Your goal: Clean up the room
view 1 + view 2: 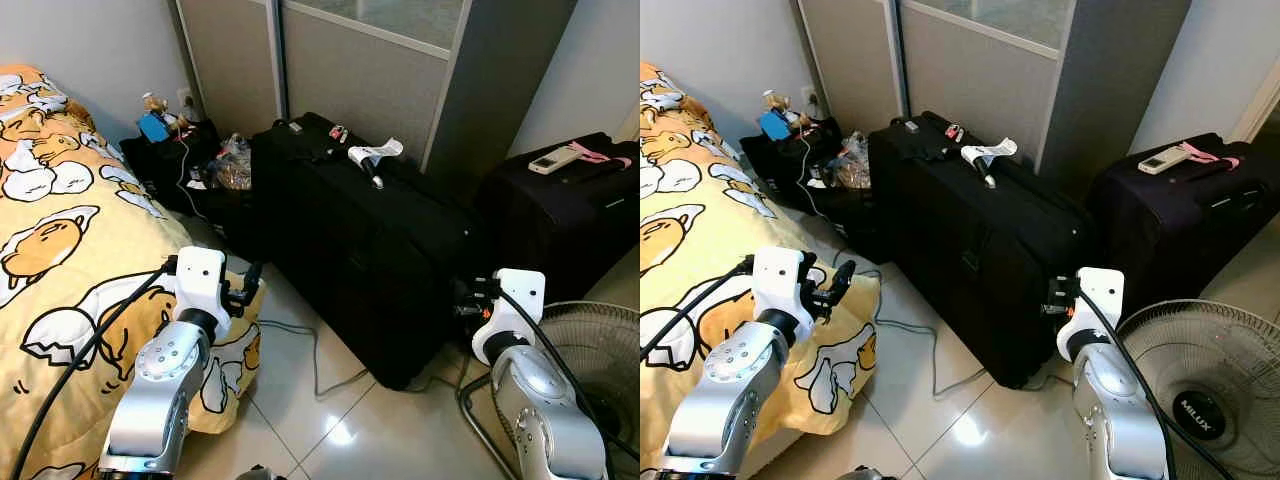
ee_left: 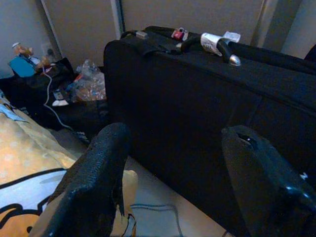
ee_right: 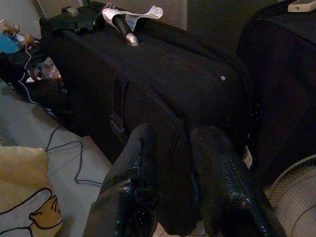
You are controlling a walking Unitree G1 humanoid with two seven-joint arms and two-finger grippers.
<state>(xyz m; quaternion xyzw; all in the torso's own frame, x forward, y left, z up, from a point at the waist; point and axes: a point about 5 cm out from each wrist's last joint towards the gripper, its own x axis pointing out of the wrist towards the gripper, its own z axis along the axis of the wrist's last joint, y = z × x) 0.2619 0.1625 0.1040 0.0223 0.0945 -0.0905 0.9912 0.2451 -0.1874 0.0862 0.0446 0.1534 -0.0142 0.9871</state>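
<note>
I see my left gripper (image 2: 173,168) low in the middle-left of the frame, fingers wide apart, holding nothing, just by the yellow blanket (image 1: 60,250). My right gripper (image 3: 180,182) sits lower right, fingers a little apart, near the big black suitcase (image 1: 350,240) in the middle. A fan (image 1: 1200,390) stands in the bottom right corner.

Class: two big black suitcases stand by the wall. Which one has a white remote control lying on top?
The smaller suitcase on the robot's right, beside the fan, carries the white remote. The large suitcase in the middle has a paper tag on its handle instead.
</note>
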